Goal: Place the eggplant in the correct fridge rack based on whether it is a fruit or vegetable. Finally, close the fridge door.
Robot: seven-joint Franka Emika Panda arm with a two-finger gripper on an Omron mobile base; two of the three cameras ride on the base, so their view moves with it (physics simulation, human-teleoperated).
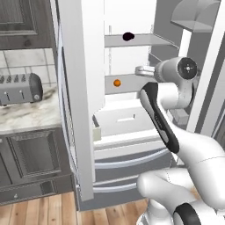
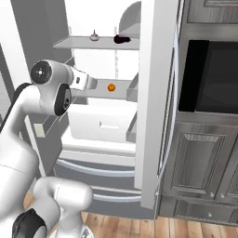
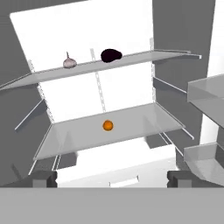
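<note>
The eggplant (image 3: 111, 55) rests about midway back on the fridge rack; the empty gripper (image 3: 112, 178), jaws released wide, hangs well apart below. No writing legible.

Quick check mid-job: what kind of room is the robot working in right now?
A simulated home kitchen, by the look of it: an open fridge with shelves, a toaster on a marble counter, and a built-in oven among grey cabinets.
</note>
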